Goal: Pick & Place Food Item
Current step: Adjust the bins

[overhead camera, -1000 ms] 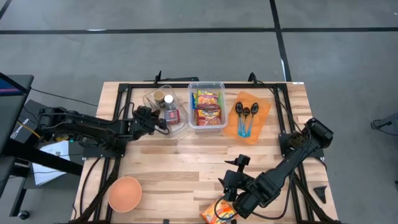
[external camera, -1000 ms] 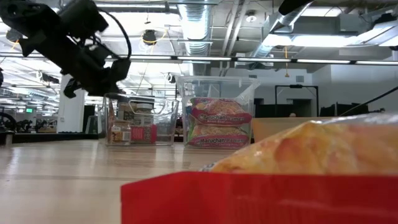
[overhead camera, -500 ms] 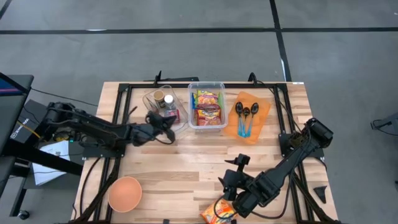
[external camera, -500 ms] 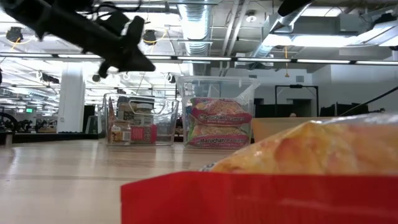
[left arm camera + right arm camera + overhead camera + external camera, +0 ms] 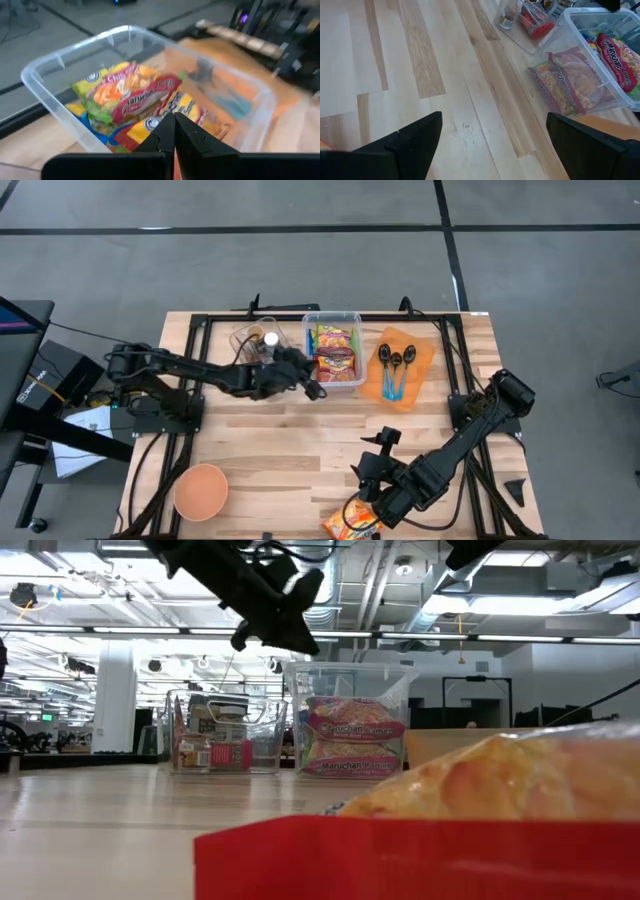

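Note:
A clear bin [image 5: 332,352] at the far middle holds several noodle packets [image 5: 135,97]. My left gripper [image 5: 314,389] hangs shut just in front of the bin's near wall and above the table. In the left wrist view its joined fingers [image 5: 174,134] point at the packets. One more orange-yellow noodle packet [image 5: 348,523] lies at the table's near edge and fills the lower right of the low view [image 5: 480,780]. My right gripper [image 5: 377,502] stands wide open well above the table, beyond that packet. In the right wrist view nothing lies between the spread fingers of my right gripper [image 5: 494,120].
A smaller clear bin [image 5: 265,348] with jars and a red pack stands left of the noodle bin. An orange mat [image 5: 402,367] with dark spoons lies to its right. An orange bowl [image 5: 201,490] sits near the front left corner. Bare wood lies in the middle.
My left gripper, shut throughout, has swung toward the table's right edge, from beside the small jar bin to the front of the noodle bin. It has risen a little and rolled about its own line. My right arm and the packet have kept still.

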